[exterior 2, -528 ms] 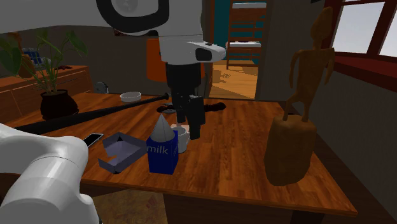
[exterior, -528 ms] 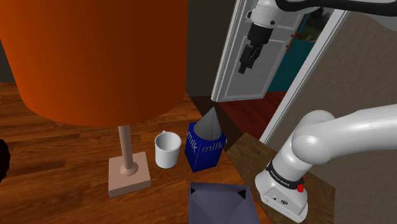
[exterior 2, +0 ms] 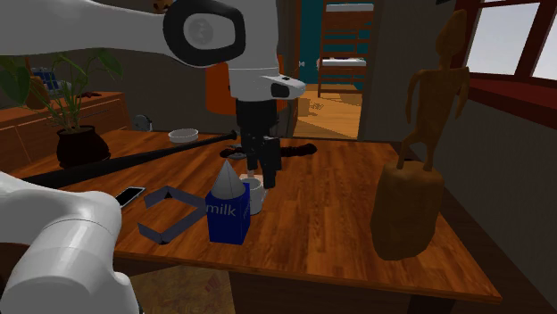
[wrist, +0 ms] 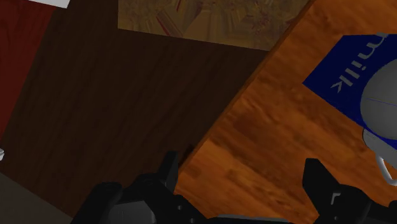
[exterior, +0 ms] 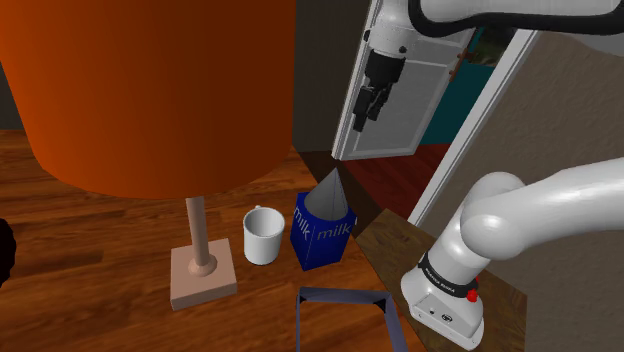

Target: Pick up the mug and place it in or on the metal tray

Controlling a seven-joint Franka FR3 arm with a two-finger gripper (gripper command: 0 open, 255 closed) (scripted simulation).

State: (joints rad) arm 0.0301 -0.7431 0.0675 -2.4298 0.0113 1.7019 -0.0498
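I see an orange lampshade point(exterior: 150, 90) in the shoulder view's upper left, on a tan lamp base point(exterior: 202, 278). White mug point(exterior: 261, 236). Blue milk carton point(exterior: 322, 235), white lettering, grey top. Slate-blue tray point(exterior: 342, 294) bottom centre. Red-brown wood-grain table point(exterior 2: 339, 210). Black gripper point(exterior: 359, 120), white arm point(exterior: 520, 215).

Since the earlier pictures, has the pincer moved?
Yes. The pincer shifted toward the shoulder view's left, slightly lower, against the white door.

in the second exterior view the white mug point(exterior 2: 257, 202) is largely hidden behind the blue milk carton with its grey pointed top point(exterior 2: 228, 218) and the black hand point(exterior 2: 266, 181). the shoulder view's lower edge cuts off the dark blue-grey open tray point(exterior: 340, 293); its upper edge crops the orange lampshade point(exterior: 150, 90).
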